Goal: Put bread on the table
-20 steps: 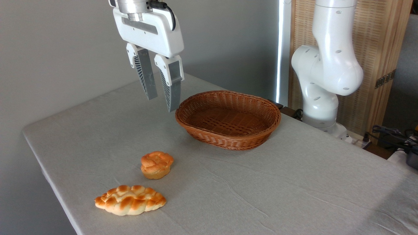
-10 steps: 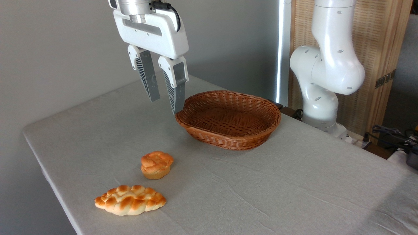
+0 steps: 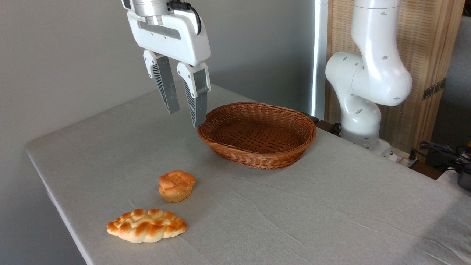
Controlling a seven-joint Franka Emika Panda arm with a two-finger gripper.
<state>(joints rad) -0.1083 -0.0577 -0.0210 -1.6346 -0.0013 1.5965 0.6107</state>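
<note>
Bread [image 3: 176,186] sits on the worktop [image 3: 331,191], well below and nearer than the wide-open, empty pincer [image 3: 185,112].

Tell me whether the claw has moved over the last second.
No. The claw has stayed practically still, beside the wicker basket; its right fingertip reaches the left rim.

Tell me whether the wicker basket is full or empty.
Empty. The basket shows only bare woven bottom; the round bun and the braided loaf both lie outside it on the table.
</note>
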